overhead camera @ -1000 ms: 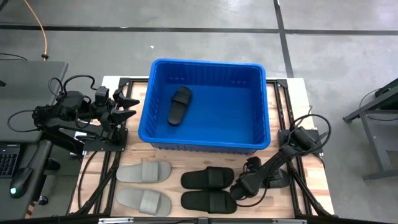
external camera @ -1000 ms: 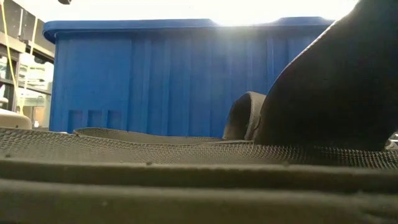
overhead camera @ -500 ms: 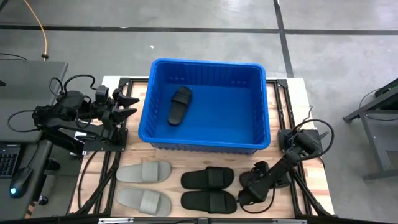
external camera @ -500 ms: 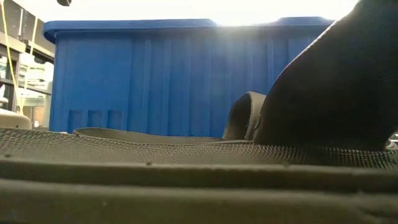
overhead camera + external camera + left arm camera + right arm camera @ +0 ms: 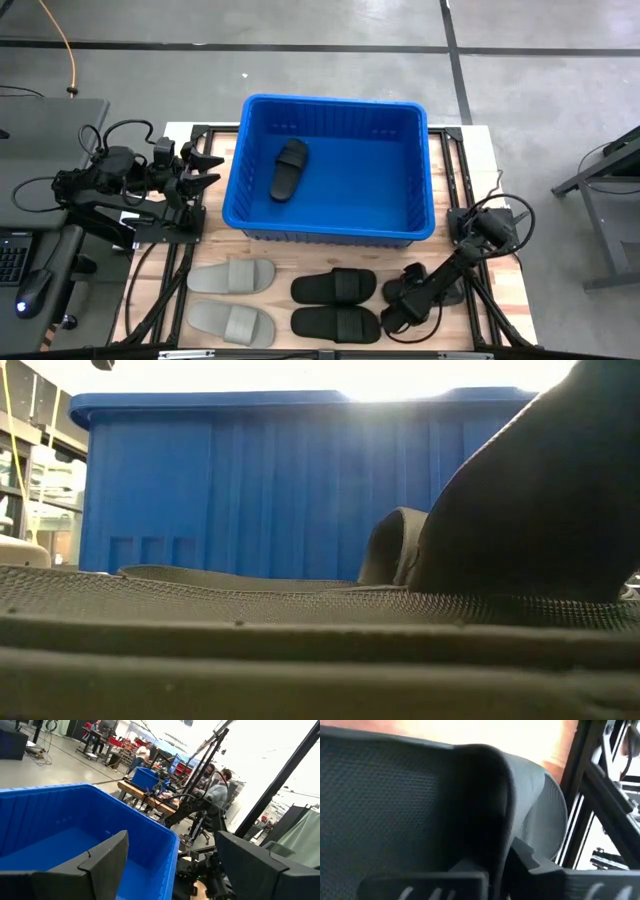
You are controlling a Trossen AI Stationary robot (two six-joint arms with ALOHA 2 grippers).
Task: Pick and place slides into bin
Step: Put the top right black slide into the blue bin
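Black and grey slides are laid along the near edge of the desk (image 5: 480, 150): 2 light grey slides (image 5: 232, 276) on the left, 2 black slides (image 5: 336, 286) in the middle, and 1 more black slide (image 5: 440, 290) under the right hand (image 5: 398, 312). The right hand is pressed down at that slide's strap, with its fingers seemingly pinched on it. Beyond them, 1 black slide (image 5: 289, 168) is seen inside the blue bin (image 5: 236, 170). The left hand (image 5: 205, 167) is held spread beside the bin's left wall. So 1 of 6 is judged placed and 5 are left.
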